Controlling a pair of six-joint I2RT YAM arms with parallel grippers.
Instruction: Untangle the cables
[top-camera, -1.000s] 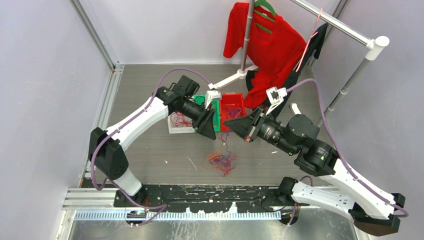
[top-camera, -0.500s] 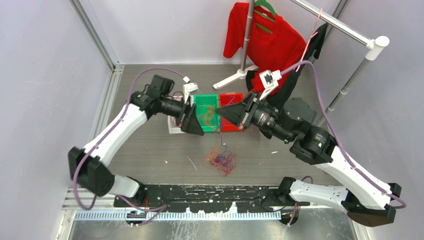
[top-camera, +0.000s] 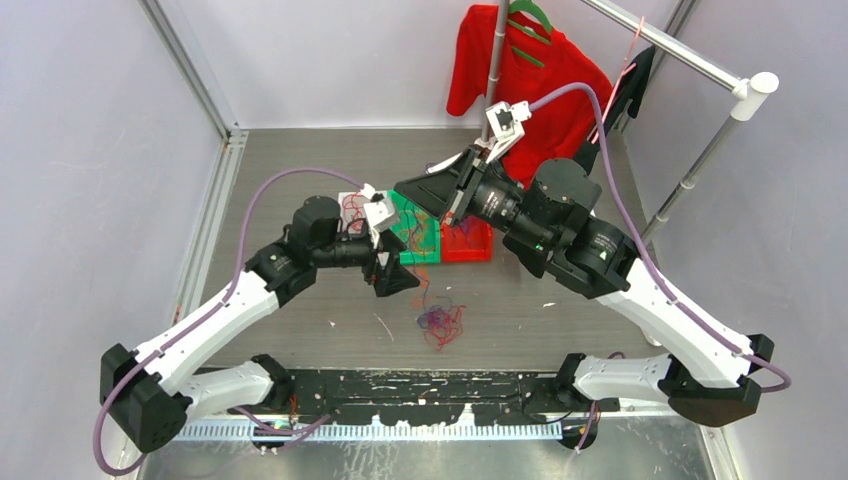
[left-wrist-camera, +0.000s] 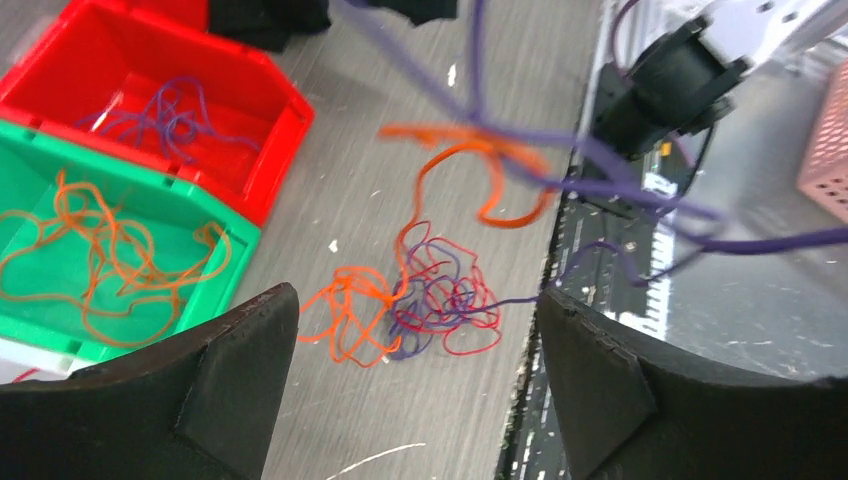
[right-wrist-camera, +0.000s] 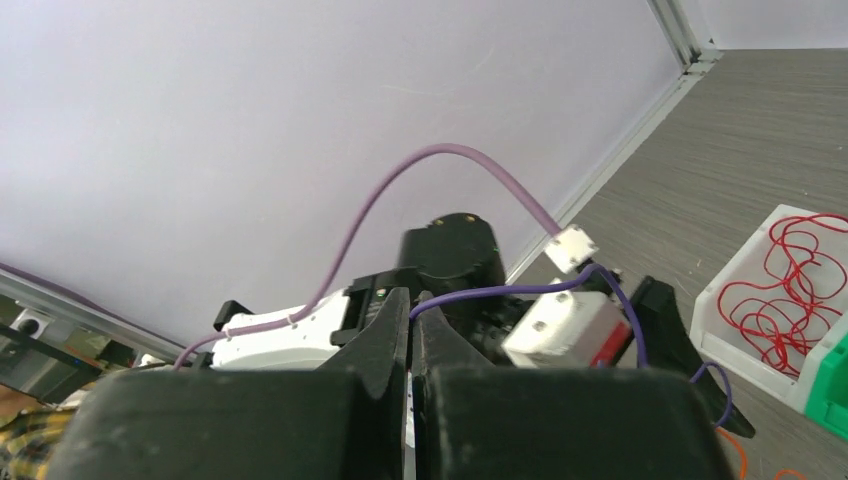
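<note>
The cables (top-camera: 440, 322) lie in a small tangle of red, orange and purple loops on the grey table, seen up close in the left wrist view (left-wrist-camera: 430, 300). My left gripper (top-camera: 393, 276) hovers just above and left of the tangle, open (left-wrist-camera: 415, 300), with nothing between its fingers. My right gripper (top-camera: 400, 187) is raised over the bins, shut (right-wrist-camera: 410, 308) on one purple cable (right-wrist-camera: 520, 291). That purple cable (left-wrist-camera: 600, 165) runs down from the right gripper to the tangle.
Three bins stand side by side behind the tangle: a white bin (top-camera: 350, 210) with red loops, a green bin (top-camera: 408, 212) with orange loops, a red bin (top-camera: 467, 245) with purple loops. A clothes rack base (top-camera: 462, 158) and a red garment (top-camera: 530, 85) stand at the back.
My left gripper opened and stayed beside the bins, barely moving. My right gripper rose to the far left, drawing the purple cable up out of the tangle.
</note>
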